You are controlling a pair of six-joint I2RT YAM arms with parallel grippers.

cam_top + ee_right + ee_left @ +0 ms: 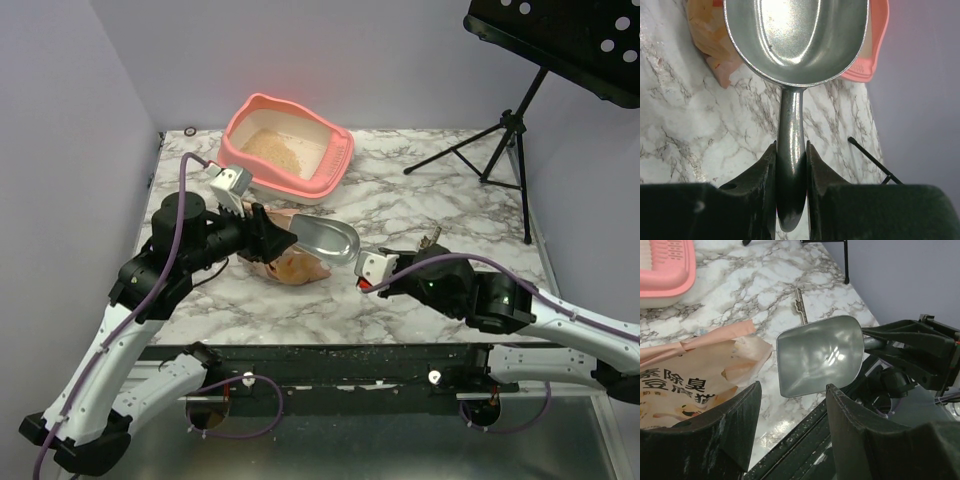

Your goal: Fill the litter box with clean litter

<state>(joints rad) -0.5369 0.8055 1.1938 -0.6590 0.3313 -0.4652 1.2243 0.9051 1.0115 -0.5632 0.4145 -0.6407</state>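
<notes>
The salmon-pink litter box [338, 160] stands at the back of the marble table, with a patch of beige clean litter [278, 150] on its floor. Its corner also shows in the left wrist view [665, 265] and the right wrist view [875, 45]. My right gripper [372, 268] [790, 145] is shut on the handle of an empty metal scoop [328, 240] [820, 355] [795, 35], held above the table. An orange litter bag [290, 266] [685, 375] [705, 35] lies under the scoop. My left gripper [272, 240] [792, 387] is open and empty in the air by the scoop's front rim.
A black music stand's tripod [500, 130] stands at the back right. A thin dark tool [432, 238] [801, 305] lies on the marble right of the scoop. A small black ring [190, 131] lies at the back left corner. The table's front edge [330, 348] is near both arms.
</notes>
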